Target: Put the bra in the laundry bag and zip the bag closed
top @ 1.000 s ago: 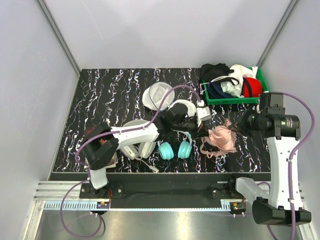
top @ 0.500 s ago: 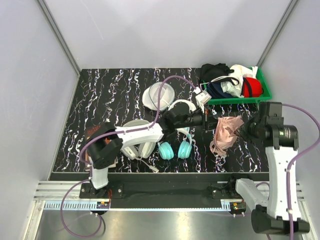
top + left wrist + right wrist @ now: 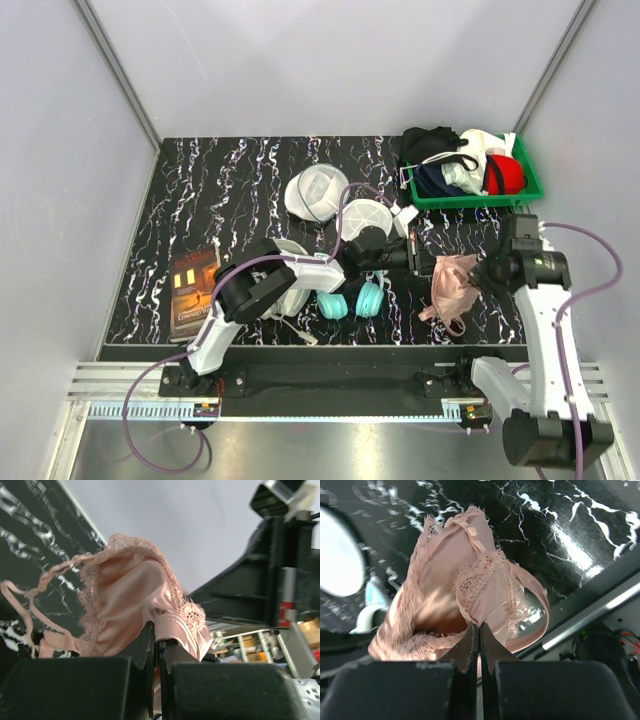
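The pale pink bra (image 3: 450, 285) hangs above the table at right of centre, held from both sides. My left gripper (image 3: 428, 268) is shut on its lace edge, seen in the left wrist view (image 3: 157, 642) with the bra (image 3: 125, 600) draped over the fingers. My right gripper (image 3: 483, 275) is shut on a fold of the bra (image 3: 470, 580), with the jaws meeting in the right wrist view (image 3: 479, 627). The laundry bag (image 3: 316, 192), a white round mesh pouch, lies on the table behind the left arm, apart from both grippers.
A green bin (image 3: 465, 202) of garments stands at the back right. A second white round thing (image 3: 365, 218) lies beside the bag. Teal headphones (image 3: 350, 300) and white-grey headphones (image 3: 290, 300) lie under the left arm. A book (image 3: 193, 292) lies at left.
The bra has come down nearer the table with the right gripper. The left arm has swung right and closed on the bra's other side. The right gripper has moved nearer and lower.
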Available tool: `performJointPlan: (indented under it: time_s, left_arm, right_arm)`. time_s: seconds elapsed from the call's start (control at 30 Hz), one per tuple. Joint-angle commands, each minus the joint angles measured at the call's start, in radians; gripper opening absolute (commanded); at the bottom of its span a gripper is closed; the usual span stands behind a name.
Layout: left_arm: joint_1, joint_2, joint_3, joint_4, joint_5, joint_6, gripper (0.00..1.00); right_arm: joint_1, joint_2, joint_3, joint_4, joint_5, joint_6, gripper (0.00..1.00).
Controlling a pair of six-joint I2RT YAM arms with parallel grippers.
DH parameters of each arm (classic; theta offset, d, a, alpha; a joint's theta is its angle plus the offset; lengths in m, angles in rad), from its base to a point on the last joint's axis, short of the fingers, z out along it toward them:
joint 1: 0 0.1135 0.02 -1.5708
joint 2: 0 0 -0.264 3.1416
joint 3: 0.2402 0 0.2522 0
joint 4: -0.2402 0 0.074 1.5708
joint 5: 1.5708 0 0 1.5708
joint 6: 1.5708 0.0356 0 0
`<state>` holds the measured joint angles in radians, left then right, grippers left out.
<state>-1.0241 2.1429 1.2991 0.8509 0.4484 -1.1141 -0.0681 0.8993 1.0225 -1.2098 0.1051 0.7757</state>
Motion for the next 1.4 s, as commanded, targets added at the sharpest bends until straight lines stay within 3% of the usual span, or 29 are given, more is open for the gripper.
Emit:
performJointPlan:
  time_s: [0.0, 0.17, 0.3, 0.43, 0.53, 0.63, 0.67, 0.8, 0.87, 0.9, 1.0, 1.17, 1.23, 1.37]
  left_arm:
    - [0.044, 0.080, 0.051, 0.082, 0.009, -0.127, 0.00]
    - [0.104, 0.173, 0.097, 0.047, 0.024, -0.196, 0.00]
    - [0.151, 0.207, 0.175, -0.110, 0.058, -0.167, 0.00]
    - [0.171, 0.227, 0.192, -0.151, 0.050, -0.170, 0.04]
    - [0.176, 0.249, 0.209, -0.209, 0.068, -0.158, 0.12]
    - [0.177, 0.253, 0.218, -0.248, 0.085, -0.135, 0.28]
    - [0.177, 0.253, 0.218, -0.257, 0.095, -0.132, 0.38]
    - [0.183, 0.242, 0.226, -0.276, 0.141, -0.087, 0.57]
    - [0.188, 0.221, 0.201, -0.254, 0.148, -0.072, 0.61]
    - [0.191, 0.212, 0.195, -0.274, 0.148, -0.046, 0.69]
    - [0.194, 0.186, 0.203, -0.366, 0.156, 0.034, 0.74]
    - [0.200, 0.140, 0.187, -0.470, 0.161, 0.103, 0.73]
    - [0.205, 0.114, 0.175, -0.531, 0.159, 0.137, 0.80]
    - [0.214, 0.055, 0.138, -0.596, 0.119, 0.227, 0.81]
  right_arm:
    - [0.002, 0.119, -0.061, 0.262, 0.012, 0.023, 0.00]
    - [0.002, 0.321, -0.018, 0.387, 0.034, -0.001, 0.00]
    - [0.004, 0.466, 0.053, 0.437, 0.076, -0.053, 0.00]
    - [0.002, 0.569, 0.088, 0.486, 0.015, -0.047, 0.00]
    - [0.002, 0.615, 0.100, 0.518, -0.019, -0.027, 0.00]
    - [0.002, 0.658, 0.126, 0.524, -0.033, -0.035, 0.00]
    - [0.002, 0.676, 0.134, 0.523, -0.038, -0.041, 0.00]
    - [0.004, 0.701, 0.160, 0.523, -0.045, -0.039, 0.00]
    - [0.002, 0.704, 0.166, 0.520, -0.042, -0.050, 0.00]
    - [0.002, 0.701, 0.166, 0.520, -0.038, -0.050, 0.00]
    - [-0.006, 0.694, 0.175, 0.507, -0.038, -0.055, 0.00]
    - [-0.009, 0.694, 0.192, 0.493, -0.044, -0.056, 0.00]
    - [-0.010, 0.698, 0.195, 0.490, -0.047, -0.064, 0.00]
    - [-0.013, 0.699, 0.189, 0.489, -0.065, -0.075, 0.00]
